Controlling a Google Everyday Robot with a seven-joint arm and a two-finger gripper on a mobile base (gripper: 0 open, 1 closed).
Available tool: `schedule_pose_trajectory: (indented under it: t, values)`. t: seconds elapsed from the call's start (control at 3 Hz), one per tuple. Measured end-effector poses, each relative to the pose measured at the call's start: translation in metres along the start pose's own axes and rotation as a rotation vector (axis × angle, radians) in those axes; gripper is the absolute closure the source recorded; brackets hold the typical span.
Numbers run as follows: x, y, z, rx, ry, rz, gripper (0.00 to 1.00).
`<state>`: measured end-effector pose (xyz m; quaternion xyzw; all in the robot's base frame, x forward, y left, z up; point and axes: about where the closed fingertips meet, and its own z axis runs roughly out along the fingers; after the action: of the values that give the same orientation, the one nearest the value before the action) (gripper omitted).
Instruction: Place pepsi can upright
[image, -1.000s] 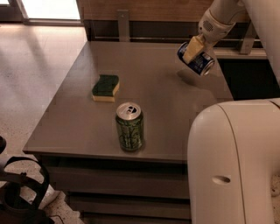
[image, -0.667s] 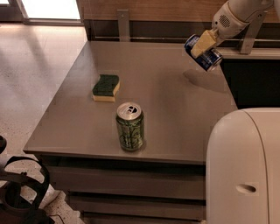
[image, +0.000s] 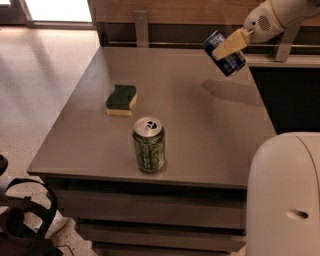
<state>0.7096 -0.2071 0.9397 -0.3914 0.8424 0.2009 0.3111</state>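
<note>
The pepsi can (image: 226, 55) is dark blue with white markings. It hangs tilted in the air above the far right part of the grey table (image: 200, 125), with its shadow on the tabletop below. My gripper (image: 226, 48) comes in from the upper right and is shut on the can, one cream finger (image: 231, 44) lying across its side.
A green patterned can (image: 148, 145) stands upright near the table's front edge. A green and yellow sponge (image: 121, 99) lies at the middle left. A rail and wall run behind the table. My white arm housing (image: 285, 200) fills the lower right.
My gripper has lifted the pepsi can up and slightly left, away from the tabletop. The arm housing has shifted right in view. The green can and sponge have not moved.
</note>
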Motion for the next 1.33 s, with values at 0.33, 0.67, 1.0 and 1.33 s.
schedule_pose_trajectory:
  t: [0.33,0.67,1.0,1.33]
  values:
    - [-0.013,0.01,0.009,-0.079,-0.086,-0.064,1.0]
    - [-0.02,0.015,0.018,-0.138,-0.164,-0.089,1.0]
    - [-0.016,0.01,0.016,-0.161,-0.241,-0.077,1.0]
    - [-0.007,0.0,0.013,-0.166,-0.321,-0.049,1.0]
